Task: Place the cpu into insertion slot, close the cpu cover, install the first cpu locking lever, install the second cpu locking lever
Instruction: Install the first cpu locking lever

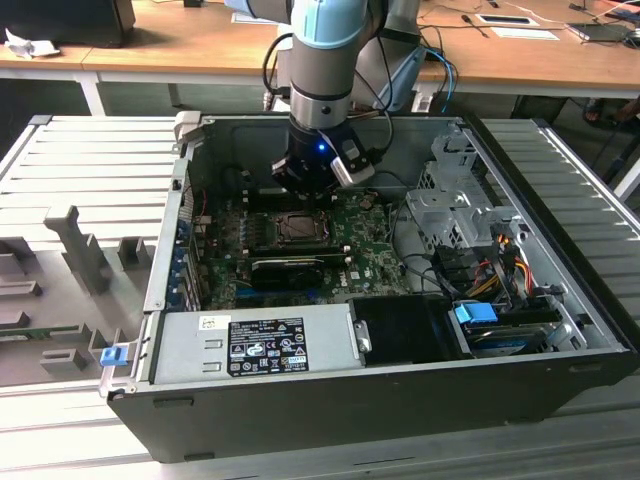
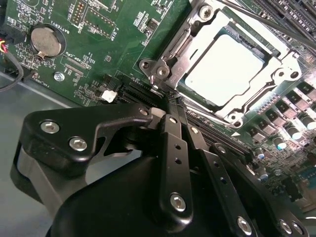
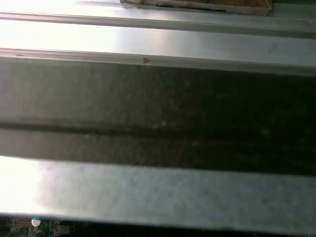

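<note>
The cpu (image 2: 224,69) lies flat in the insertion slot (image 2: 165,66), its pale silver top showing through the square cut-out of the cpu cover (image 2: 279,74). The cover is folded down over the chip's rim. A thin lever rod (image 2: 252,17) runs along one side of the socket. My gripper (image 2: 170,104) has its black fingers (image 2: 173,148) pressed together, shut, with the tips right at one corner of the socket frame. In the exterior view my gripper (image 1: 303,188) hangs low inside the case, just behind the insertion slot (image 1: 298,228).
A row of long black memory slots (image 1: 288,268) lies in front of the socket, with the power supply (image 1: 255,345) nearer still. A drive cage (image 1: 450,200) and cables (image 1: 490,270) fill the exterior view's right. A coin battery (image 2: 47,40) sits on the board. The grey case wall (image 3: 158,113) stands close by.
</note>
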Available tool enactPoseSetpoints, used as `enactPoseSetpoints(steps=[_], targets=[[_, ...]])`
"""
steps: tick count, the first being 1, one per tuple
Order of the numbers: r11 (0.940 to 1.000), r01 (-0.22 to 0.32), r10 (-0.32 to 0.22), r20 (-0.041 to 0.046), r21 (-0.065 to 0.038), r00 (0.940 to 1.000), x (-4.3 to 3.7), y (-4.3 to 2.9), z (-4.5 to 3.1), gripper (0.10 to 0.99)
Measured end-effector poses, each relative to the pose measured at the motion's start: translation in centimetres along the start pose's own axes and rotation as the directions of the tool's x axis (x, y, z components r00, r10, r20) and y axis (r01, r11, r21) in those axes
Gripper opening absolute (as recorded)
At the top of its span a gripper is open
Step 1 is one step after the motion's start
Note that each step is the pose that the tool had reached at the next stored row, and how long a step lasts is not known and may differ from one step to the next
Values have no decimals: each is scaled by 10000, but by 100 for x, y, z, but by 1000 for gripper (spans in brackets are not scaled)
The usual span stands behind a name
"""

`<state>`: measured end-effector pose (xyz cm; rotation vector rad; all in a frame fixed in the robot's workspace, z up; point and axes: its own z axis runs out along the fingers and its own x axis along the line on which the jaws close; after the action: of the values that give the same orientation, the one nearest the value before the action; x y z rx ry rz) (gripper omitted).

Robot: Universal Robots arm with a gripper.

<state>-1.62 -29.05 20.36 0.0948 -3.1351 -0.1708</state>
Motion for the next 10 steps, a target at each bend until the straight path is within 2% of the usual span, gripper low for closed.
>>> enactPoseSetpoints(steps=[7,10], targets=[[10000,-1,1,4,-4,10000,-1,1,-3,106],[10000,0,0,0,35,10000,-1,0,4,106]])
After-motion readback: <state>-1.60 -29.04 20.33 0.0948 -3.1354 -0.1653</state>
